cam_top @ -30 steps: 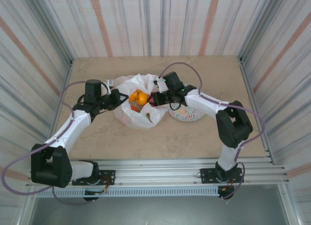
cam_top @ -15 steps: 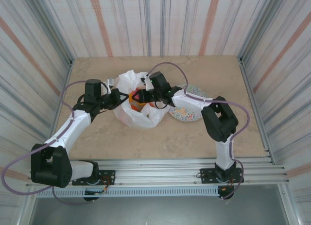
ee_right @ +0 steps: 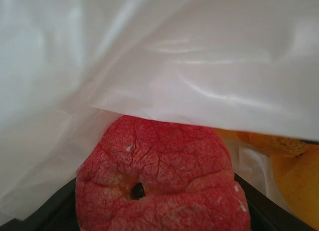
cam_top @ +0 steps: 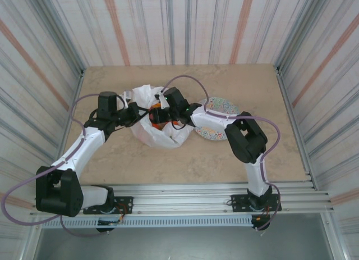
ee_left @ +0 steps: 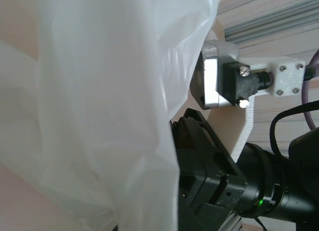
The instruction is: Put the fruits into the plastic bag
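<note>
Nearing completion, seemingly: wrinkled red round fruit (ee_right: 159, 181) sitting inside thin white plastic bag (cam_top: 168, 137) with yellow-orange fruits (ee_right: 299, 176); right claw (cam_top: 161, 115) state unreadable; left claw (cam_top: 134, 113) pinching bag's rim.

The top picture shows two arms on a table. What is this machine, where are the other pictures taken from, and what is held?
It is a robot: two arms bolted at the table's near edge. The top picture looks down from above; the others come from a camera on each wrist. On the table lie a plastic bag and a patterned plate. The left fingers are shut, seemingly pinching the bag's edge. A red fruit sits between the right fingers inside the bag, beside yellow-orange fruits; whether they grip it is unclear.
</note>
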